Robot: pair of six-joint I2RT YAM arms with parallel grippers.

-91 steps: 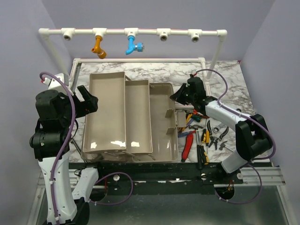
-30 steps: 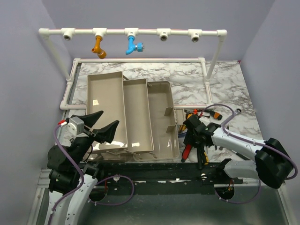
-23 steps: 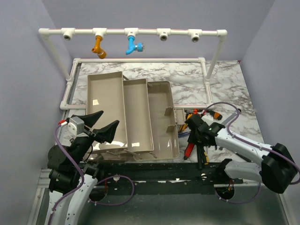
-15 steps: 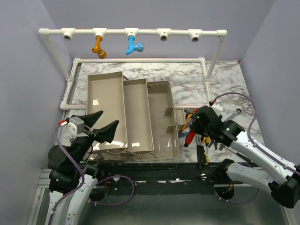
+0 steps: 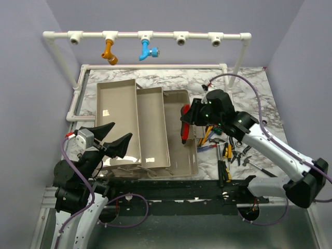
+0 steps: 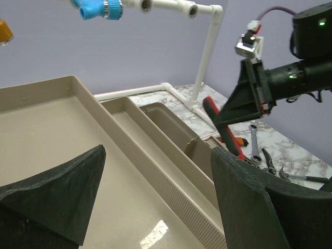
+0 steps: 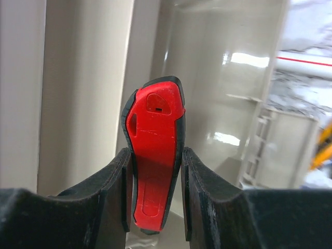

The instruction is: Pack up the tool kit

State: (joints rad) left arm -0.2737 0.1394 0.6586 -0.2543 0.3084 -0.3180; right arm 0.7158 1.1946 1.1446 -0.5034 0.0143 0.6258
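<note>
Red, black-edged tool handle (image 7: 154, 155) clamped between right jaws; left jaws gape wide.

Our left gripper (image 6: 155, 150) spreads its fingers wide, with the beige trays (image 6: 62, 135) lying between and beyond them. Past our right finger (image 6: 249, 202), the right gripper (image 6: 223, 116) pinches a red-handled tool (image 6: 224, 132), apparently above the deepest compartment. Loose tools (image 6: 270, 163) lie on the marble (image 6: 306, 155) farther right.

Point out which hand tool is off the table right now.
The red-handled tool, clamped in the right gripper over the beige toolbox; the other tools lie on the marble table.
</note>
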